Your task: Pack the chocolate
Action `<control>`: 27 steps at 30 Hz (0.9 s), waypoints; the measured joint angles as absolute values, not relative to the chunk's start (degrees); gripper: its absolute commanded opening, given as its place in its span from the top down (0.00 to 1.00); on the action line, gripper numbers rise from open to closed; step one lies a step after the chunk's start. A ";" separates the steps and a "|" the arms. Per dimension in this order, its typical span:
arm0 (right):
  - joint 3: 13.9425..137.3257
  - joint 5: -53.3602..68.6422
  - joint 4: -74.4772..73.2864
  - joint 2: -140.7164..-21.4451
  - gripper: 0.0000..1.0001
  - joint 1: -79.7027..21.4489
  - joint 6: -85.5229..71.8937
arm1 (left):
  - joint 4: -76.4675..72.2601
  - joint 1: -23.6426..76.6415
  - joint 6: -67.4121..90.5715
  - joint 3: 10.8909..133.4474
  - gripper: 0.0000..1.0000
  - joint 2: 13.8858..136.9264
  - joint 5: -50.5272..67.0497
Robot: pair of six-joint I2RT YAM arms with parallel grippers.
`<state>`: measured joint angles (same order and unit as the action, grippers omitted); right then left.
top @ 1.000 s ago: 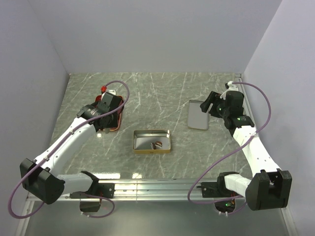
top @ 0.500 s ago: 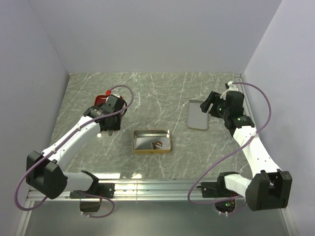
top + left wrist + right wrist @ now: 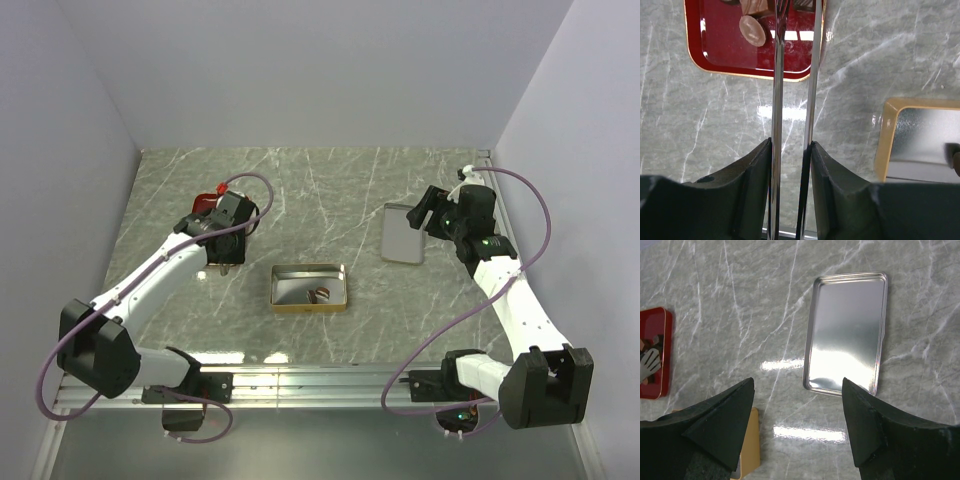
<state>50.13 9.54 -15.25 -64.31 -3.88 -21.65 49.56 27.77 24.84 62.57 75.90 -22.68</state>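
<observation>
At the left of the grey-green marbled table (image 3: 320, 180), the left gripper (image 3: 796, 20) reaches over a red tray (image 3: 740, 55) with a gold rim. The two thin metal arms of the tongs it holds run side by side with only a narrow gap between them. Their tips pass out of the top of the wrist view, so whether they have hold of anything cannot be told. The chocolate (image 3: 752, 30) lies in that tray: one round brown piece just left of the tongs, and more pieces cut off by the picture's top edge, one of them between the tongs' two arms. To the right of the tray and nearer the arms' bases, an open gold tin (image 3: 310, 287) sits flat on the table with a small brown lump (image 3: 320, 294) on its silver floor. Further right and farther back, well apart from the tin, a shallow silver lid (image 3: 847, 335) lies flat on the marble. The right gripper (image 3: 797, 390) hangs at the far part of the lid's right edge with its black fingers (image 3: 722, 425) spread wide and nothing between them.
</observation>
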 measured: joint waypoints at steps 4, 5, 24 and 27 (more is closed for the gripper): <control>50.13 9.54 -15.25 -64.34 0.23 -3.88 -21.65 | 48.69 27.42 24.67 62.46 0.60 75.92 -22.94; 50.13 9.54 -15.25 -64.34 0.23 -3.88 -21.63 | 48.49 27.29 24.67 62.35 0.60 75.92 -22.94; 50.17 9.54 -15.42 -64.38 0.23 -3.88 -21.63 | 46.98 26.33 23.35 60.31 0.61 76.66 -22.15; 50.26 9.54 -15.49 -64.42 0.23 -3.90 -21.63 | 47.35 26.30 23.18 60.31 0.61 76.66 -21.82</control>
